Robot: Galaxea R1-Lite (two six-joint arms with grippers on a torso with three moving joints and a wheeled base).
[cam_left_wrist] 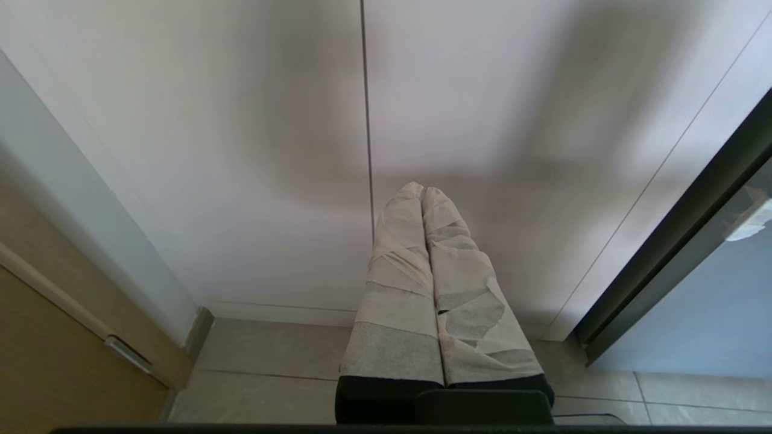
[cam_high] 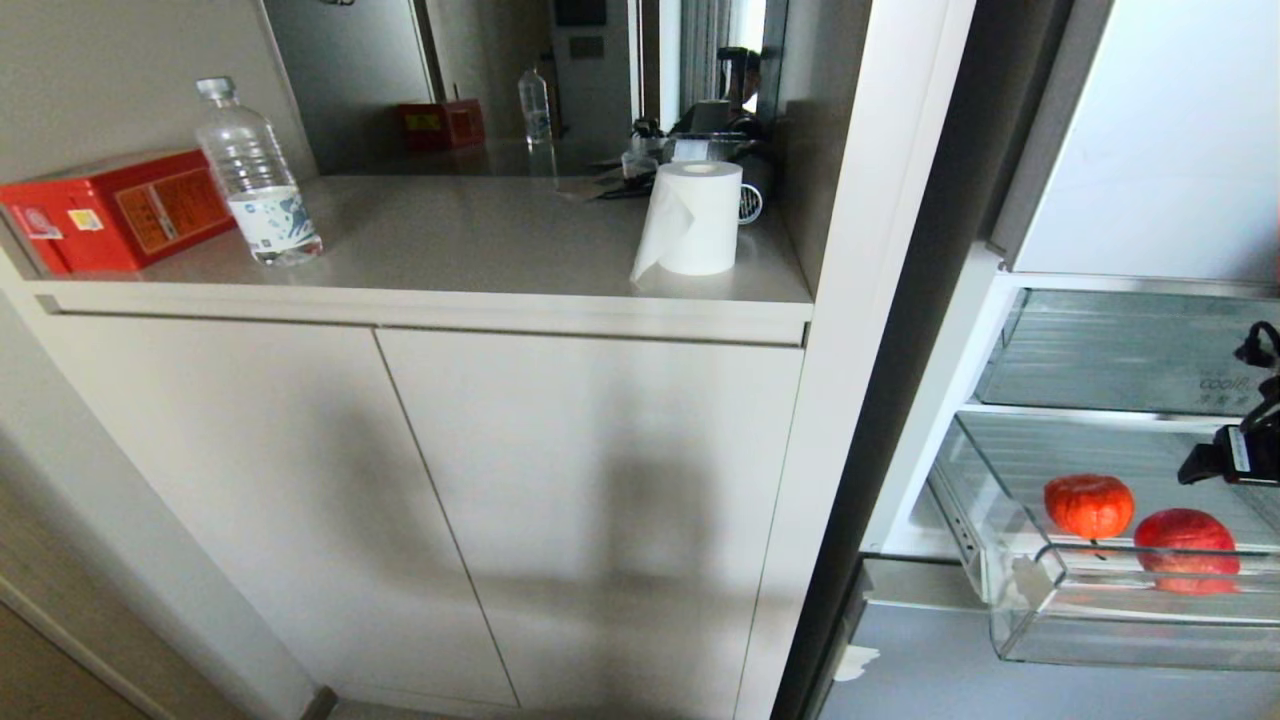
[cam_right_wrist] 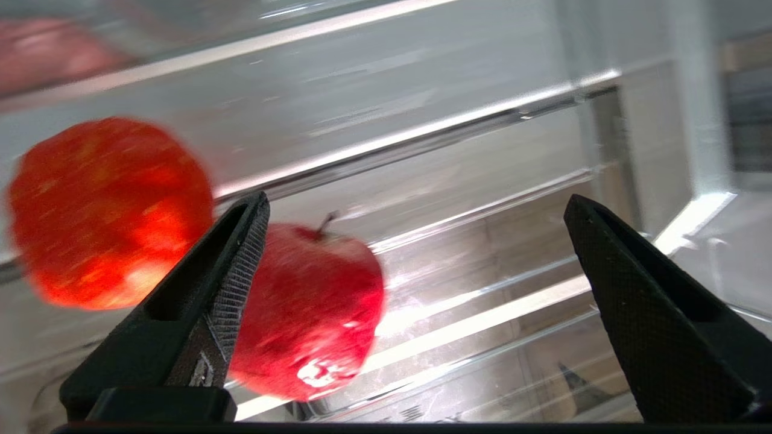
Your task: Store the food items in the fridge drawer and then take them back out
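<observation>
Both food items, the ribbed orange one [cam_high: 1088, 505] and the red one [cam_high: 1186, 541], are lying in the fridge drawer [cam_high: 1030, 590]; storing looks done. Right gripper [cam_right_wrist: 416, 241] is hovering over them, jaws wide, gripping nothing; removal is pending.

Soft daylight lights the scene unevenly. A broad, blurry shadow falls across the cabinet doors [cam_high: 450, 500] below the countertop, and repeats in the left wrist view. Straight edges bow toward the head view's borders. In the right wrist view, both food items [cam_right_wrist: 108, 211] are smeared by motion blur, and white glare streaks the fridge drawer [cam_right_wrist: 482, 325].
</observation>
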